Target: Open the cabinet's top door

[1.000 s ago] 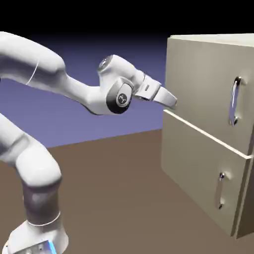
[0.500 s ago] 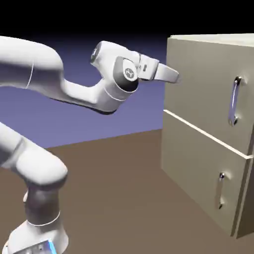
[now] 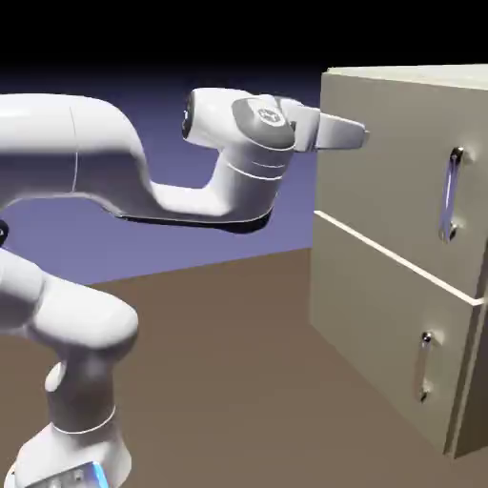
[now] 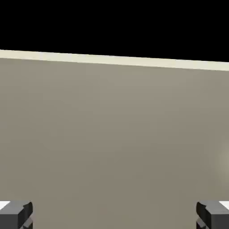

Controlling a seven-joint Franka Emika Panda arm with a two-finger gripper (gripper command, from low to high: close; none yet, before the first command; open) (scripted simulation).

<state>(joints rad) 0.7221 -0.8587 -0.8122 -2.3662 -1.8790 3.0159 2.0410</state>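
Reaching toward the cabinet (image 3: 381, 295), the single end effector (image 3: 365, 136) holds its two fingertips spread with nothing between them, presumably so they can straddle a bar. The one top door (image 3: 391, 143), closed above the one lower panel (image 3: 381, 315), carries its long handle (image 3: 450, 195) toward the exterior view's right; each panel has one handle.

Exterior view: from beside the arm—hand view: close, facing the cabinet (image 3: 396, 172) both share.

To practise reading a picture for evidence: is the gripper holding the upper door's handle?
No, the gripper is well to the left of the upper handle.
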